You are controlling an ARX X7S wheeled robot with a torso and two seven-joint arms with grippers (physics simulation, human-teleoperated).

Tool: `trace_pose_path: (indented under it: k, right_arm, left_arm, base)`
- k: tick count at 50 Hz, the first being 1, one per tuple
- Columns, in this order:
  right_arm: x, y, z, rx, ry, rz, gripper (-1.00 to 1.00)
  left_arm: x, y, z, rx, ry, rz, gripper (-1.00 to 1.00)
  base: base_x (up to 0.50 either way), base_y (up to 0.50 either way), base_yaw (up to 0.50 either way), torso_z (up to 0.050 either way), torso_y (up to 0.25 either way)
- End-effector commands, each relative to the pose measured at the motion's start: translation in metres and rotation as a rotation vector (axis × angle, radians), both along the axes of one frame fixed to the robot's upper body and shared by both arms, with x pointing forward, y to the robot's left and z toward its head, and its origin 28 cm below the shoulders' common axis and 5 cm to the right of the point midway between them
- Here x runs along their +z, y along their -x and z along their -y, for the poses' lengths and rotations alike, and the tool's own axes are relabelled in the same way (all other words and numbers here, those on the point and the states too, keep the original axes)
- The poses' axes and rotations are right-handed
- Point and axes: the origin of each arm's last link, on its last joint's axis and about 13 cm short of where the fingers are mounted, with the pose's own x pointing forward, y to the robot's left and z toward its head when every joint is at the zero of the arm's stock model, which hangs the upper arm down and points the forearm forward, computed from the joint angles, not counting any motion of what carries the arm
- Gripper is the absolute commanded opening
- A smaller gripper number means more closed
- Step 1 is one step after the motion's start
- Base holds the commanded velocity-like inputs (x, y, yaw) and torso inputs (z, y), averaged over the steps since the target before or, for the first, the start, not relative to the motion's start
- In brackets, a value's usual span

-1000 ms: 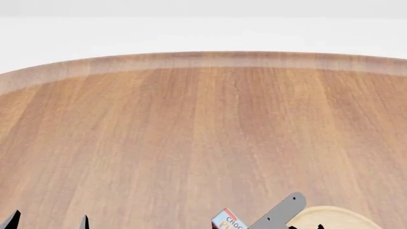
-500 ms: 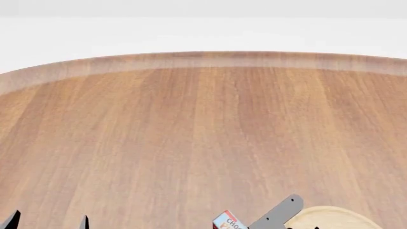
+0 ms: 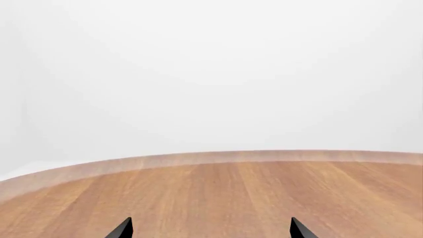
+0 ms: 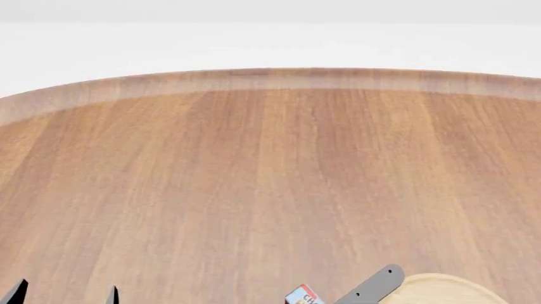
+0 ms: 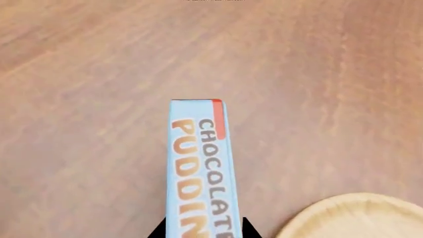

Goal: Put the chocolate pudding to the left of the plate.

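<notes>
Gripping the chocolate pudding [image 5: 198,168] with the right gripper [image 5: 201,233]: dark jaw tips pressed against both long sides of the box at the near edge of the right wrist view, closed on it. Long axis of the box running straight out from the jaws, light-blue lettered face up toward the camera. Box held over bare counter [image 4: 270,177], whether touching the wood or just above it cannot be told. Plate [image 5: 357,218] just beside the box, apart from it; in the head view, pudding [image 4: 303,296] to the left of the plate [image 4: 439,290], grey right arm link [image 4: 372,288] between them. Likely only a lowering and release left, with no sideways shift toward the rim. Left gripper [image 3: 208,229] well apart at the counter's left side, jaws spread wide and holding nothing.
</notes>
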Motion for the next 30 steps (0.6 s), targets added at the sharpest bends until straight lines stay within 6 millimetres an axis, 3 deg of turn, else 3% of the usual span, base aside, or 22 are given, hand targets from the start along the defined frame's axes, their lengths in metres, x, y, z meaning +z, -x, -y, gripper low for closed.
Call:
trace_pose_path:
  k: [1, 25, 26, 30]
  right_arm:
    - [-0.0079, -0.0005, 0.0009, 0.007, 0.016, -0.007, -1.0]
    - [-0.0143, 0.0009, 0.0013, 0.0, 0.006, -0.021, -1.0]
    - [-0.0152, 0.0008, 0.0017, 0.0, 0.008, -0.021, 1.0]
    - [-0.0146, 0.0031, 0.0005, 0.018, 0.009, -0.022, 1.0]
  left_arm:
    - [-0.0003, 0.0001, -0.0002, 0.0, 0.0, 0.0, 1.0]
    - [-0.0001, 0.0005, 0.0002, -0.005, -0.001, -0.001, 1.0]
    - [-0.0002, 0.0005, 0.0004, -0.005, -0.002, -0.001, 1.0]
    - [0.0, 0.0004, 0.0002, -0.004, -0.001, 0.0, 1.0]
  base:
    - [0.0, 0.0, 0.0, 0.0, 0.0]
    - [0.0, 0.0, 0.0, 0.0, 0.0]
    - [0.0, 0.0, 0.0, 0.0, 0.0]
    - [0.0, 0.0, 0.0, 0.0, 0.0]
